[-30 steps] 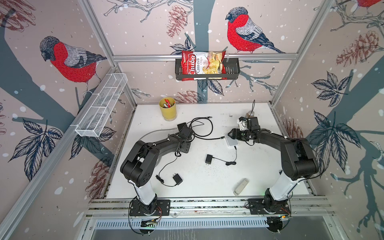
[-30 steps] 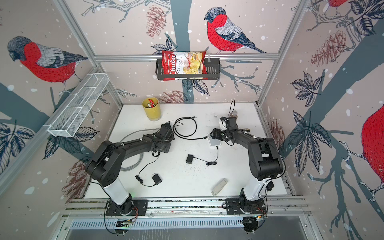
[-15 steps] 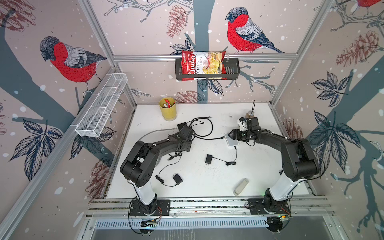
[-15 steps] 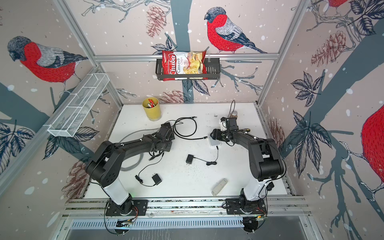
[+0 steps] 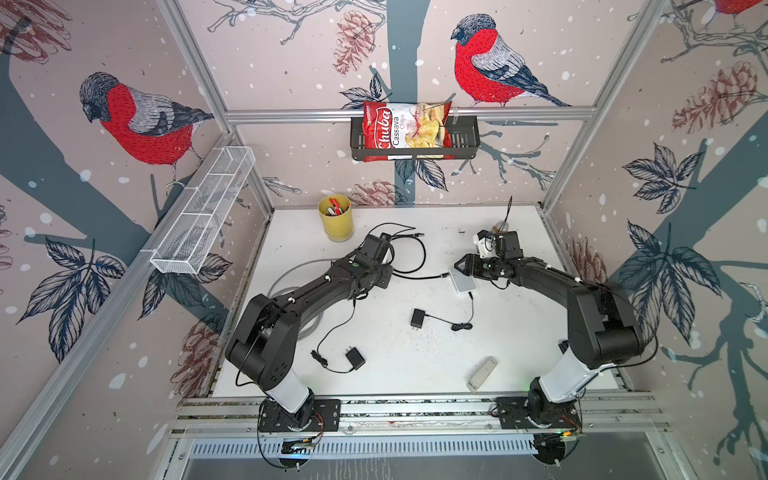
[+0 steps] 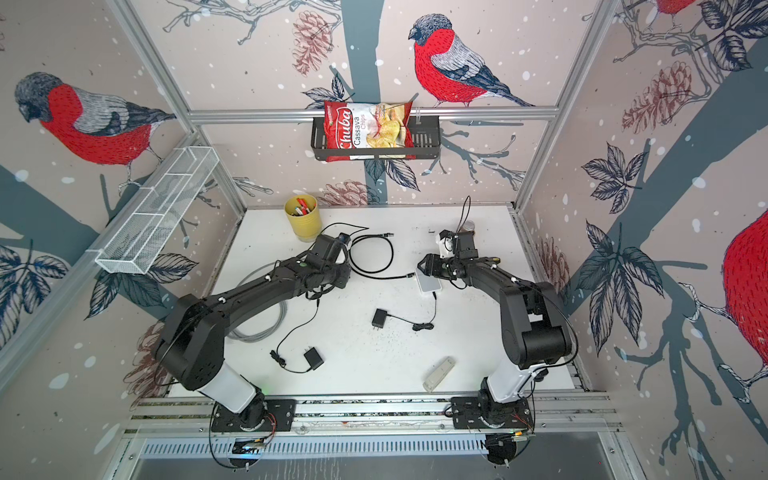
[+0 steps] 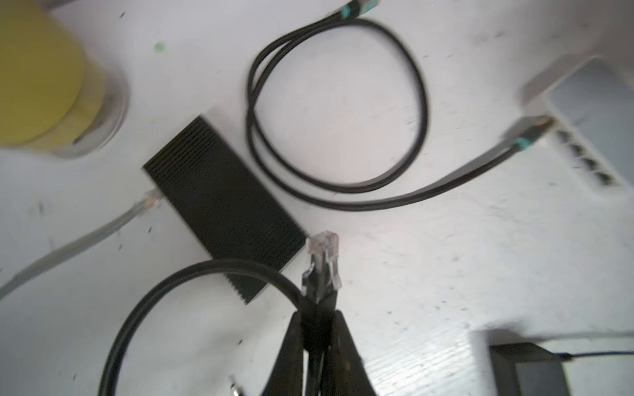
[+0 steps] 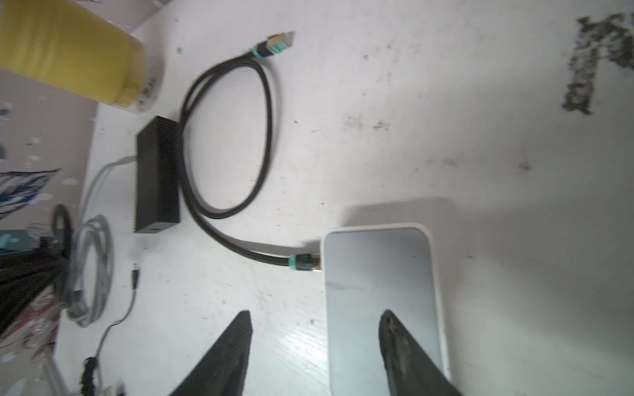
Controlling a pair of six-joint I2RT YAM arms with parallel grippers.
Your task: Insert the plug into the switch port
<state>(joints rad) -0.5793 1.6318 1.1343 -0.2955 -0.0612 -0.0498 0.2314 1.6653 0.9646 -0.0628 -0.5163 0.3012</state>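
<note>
— Any writing you can read in there?

— Only on the red chip bag (image 5: 405, 131) standing in the black basket (image 5: 467, 141) on the back wall. It says "Chuba Cassava Chips", and in both top views the words run sideways up the bag. The wrist views are too blurred to read anything on the boxes.

— Where's the plug?

— In the left claw (image 7: 317, 317). Its two fingers are pinched together on the black sleeve just behind the clear plug (image 7: 323, 257), which sticks out past the tips. Its black cable (image 7: 219, 264) curls away in a loop. In the left wrist view the plug's tip is near a corner of the black ribbed box (image 7: 219, 205) and well apart from the switch.

— And the switch?

— The white switch (image 8: 377, 291) lies flat on the white table (image 5: 415, 374) in front of the right arm, and its top is plain and glossy. A row of ports (image 7: 583, 161) runs along one side, with a teal-ringed plug (image 8: 302, 263) sitting in the port at one end. A grey cable (image 7: 85, 236) goes into the black box.

— The right claw?

— The right claw (image 8: 315, 319) is spread wide, holding nothing. One tip is over the switch's top and the other is over bare table beside it. Neither one touches.

— Anything else?

— A yellow cup (image 5: 336, 220) of pens stands at the back.
</note>
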